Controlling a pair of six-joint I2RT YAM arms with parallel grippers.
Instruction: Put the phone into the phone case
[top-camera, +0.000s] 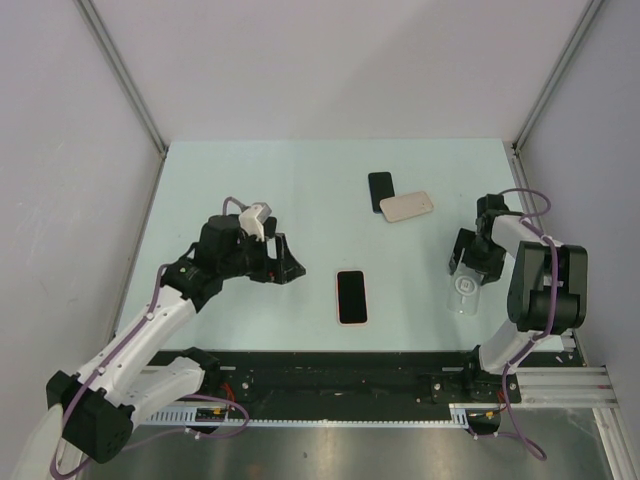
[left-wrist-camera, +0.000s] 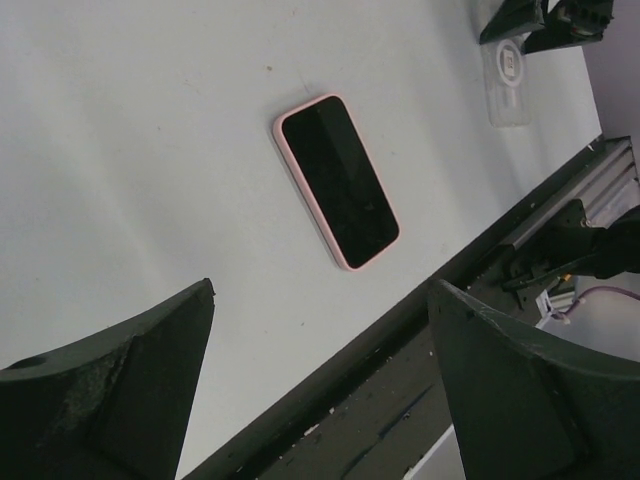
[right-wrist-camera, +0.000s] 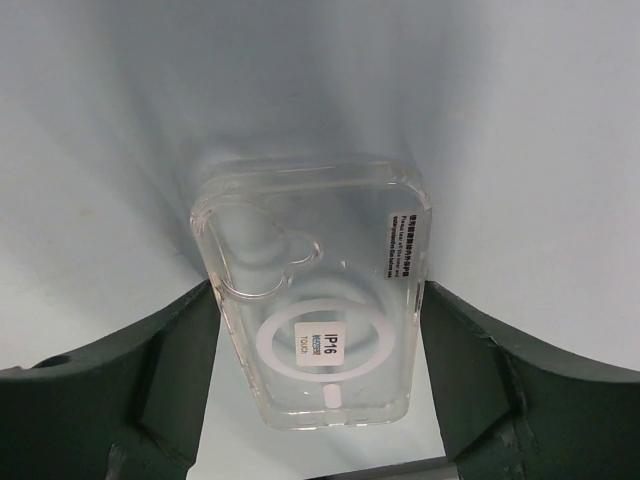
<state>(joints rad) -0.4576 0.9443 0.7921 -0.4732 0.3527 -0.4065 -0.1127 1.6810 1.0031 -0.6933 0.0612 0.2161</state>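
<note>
The phone (top-camera: 351, 297), black-screened with a pink rim, lies face up on the table at centre front; it also shows in the left wrist view (left-wrist-camera: 338, 182). The clear phone case (top-camera: 466, 292) lies on the table at the right. In the right wrist view the case (right-wrist-camera: 315, 300) shows a white ring and a label. My right gripper (top-camera: 467, 268) is closed on the case (right-wrist-camera: 318, 290) and holds it, its fingers pressed against both long edges. My left gripper (top-camera: 283, 262) is open and empty, left of the phone and apart from it (left-wrist-camera: 320, 285).
A black phone (top-camera: 380, 190) and a beige case (top-camera: 406, 206) lie together at the back of the table. A black rail (top-camera: 350, 372) runs along the table's front edge. Grey walls stand on both sides.
</note>
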